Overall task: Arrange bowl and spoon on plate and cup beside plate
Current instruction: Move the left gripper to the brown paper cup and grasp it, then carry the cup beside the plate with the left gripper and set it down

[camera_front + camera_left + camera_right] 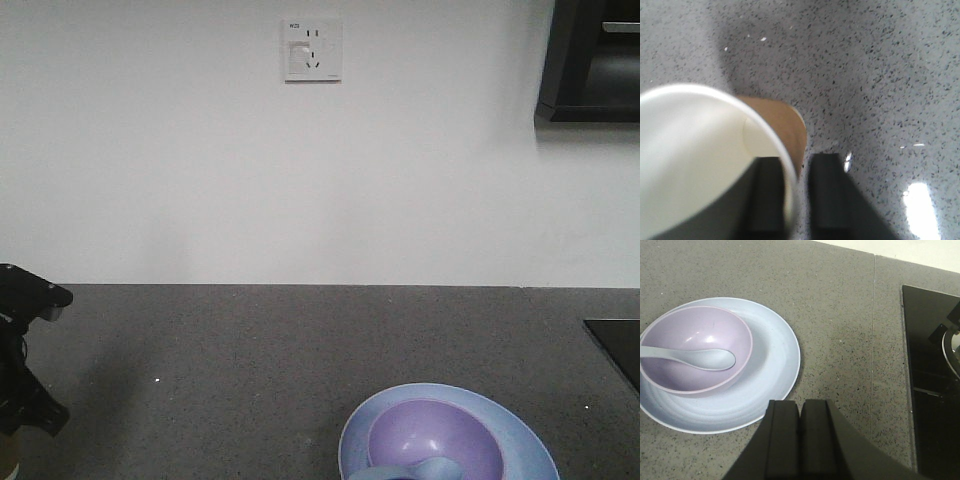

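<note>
On the speckled grey surface [840,305] I record one plate [775,355] carrying one bowl [705,327], with one spoon [710,359] lying in the bowl, its handle end cut off by the frame. A black hob [930,380] lies to the plate's right. The right end effector [801,405] is closed and empty. The left end effector [796,159] pinches the wall of one cup [690,160], one finger inside, well left of the plate; the cup's base is hidden.

Print in view, none readable.
The white wall socket [312,49] above the worktop [250,340] bears a tiny dark mark [294,25] at its top left and a pale sticker [300,56], both too small to read.
</note>
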